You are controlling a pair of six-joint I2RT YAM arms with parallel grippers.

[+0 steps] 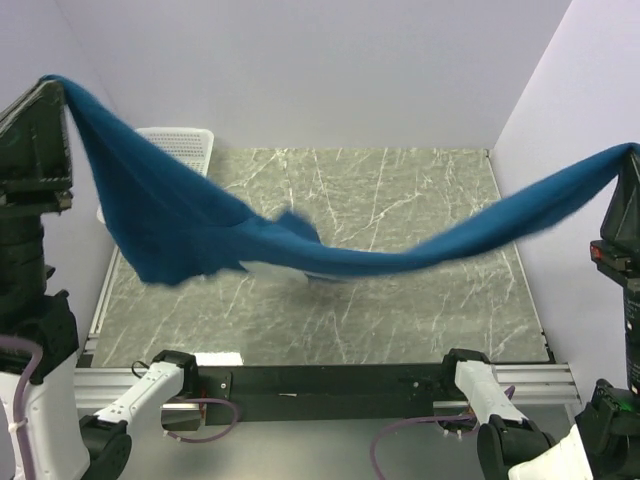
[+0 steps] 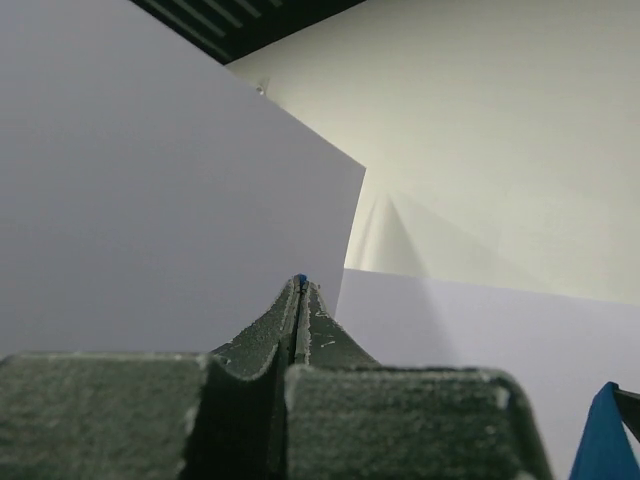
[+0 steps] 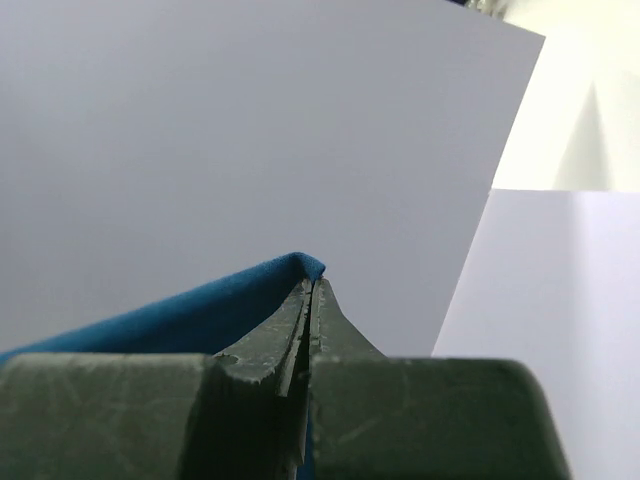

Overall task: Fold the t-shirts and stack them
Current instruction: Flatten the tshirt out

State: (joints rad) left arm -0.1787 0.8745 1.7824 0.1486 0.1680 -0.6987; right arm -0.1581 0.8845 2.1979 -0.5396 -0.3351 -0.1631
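A blue t-shirt (image 1: 190, 225) hangs stretched in the air between both arms, sagging in the middle with its lowest fold well above the marble tabletop (image 1: 400, 310). My left gripper (image 1: 48, 84) is raised high at the far left, shut on one end of the cloth; in the left wrist view only a sliver of blue shows at the pinched tips of the gripper (image 2: 299, 283). My right gripper (image 1: 630, 152) is raised at the far right, shut on the other end. In the right wrist view the t-shirt (image 3: 180, 315) drapes off the left of the closed gripper (image 3: 313, 283).
A white mesh basket (image 1: 180, 145) stands at the back left of the table, partly behind the hanging cloth. White walls close the back and both sides. A black rail (image 1: 330, 380) runs along the near edge between the arm bases.
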